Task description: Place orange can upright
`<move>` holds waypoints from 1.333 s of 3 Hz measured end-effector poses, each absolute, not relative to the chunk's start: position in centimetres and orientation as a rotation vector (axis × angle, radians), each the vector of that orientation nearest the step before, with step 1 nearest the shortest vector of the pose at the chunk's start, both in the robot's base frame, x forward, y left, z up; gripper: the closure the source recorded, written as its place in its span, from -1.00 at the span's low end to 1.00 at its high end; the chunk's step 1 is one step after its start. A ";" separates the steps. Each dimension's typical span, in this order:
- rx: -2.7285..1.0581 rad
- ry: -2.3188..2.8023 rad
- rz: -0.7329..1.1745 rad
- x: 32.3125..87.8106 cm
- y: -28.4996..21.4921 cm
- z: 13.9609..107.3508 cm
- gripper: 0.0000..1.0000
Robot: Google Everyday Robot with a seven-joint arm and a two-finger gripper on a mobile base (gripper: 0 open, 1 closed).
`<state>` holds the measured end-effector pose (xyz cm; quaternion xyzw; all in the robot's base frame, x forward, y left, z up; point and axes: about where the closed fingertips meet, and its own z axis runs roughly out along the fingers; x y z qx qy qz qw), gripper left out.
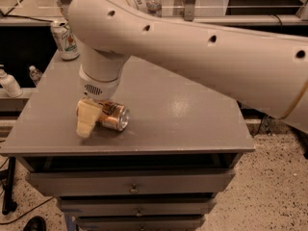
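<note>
A grey cabinet (192, 124) with drawers (168, 181) stands on speckled floor (276, 191), a ledge (231, 19) behind
</note>
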<state>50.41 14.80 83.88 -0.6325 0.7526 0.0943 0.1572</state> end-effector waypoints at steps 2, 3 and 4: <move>-1.828 2.235 0.193 51.8 15.2 83.6 0.31; -1.745 2.217 0.256 53.1 14.0 85.9 0.76; -1.603 2.146 0.401 53.4 11.5 89.3 1.00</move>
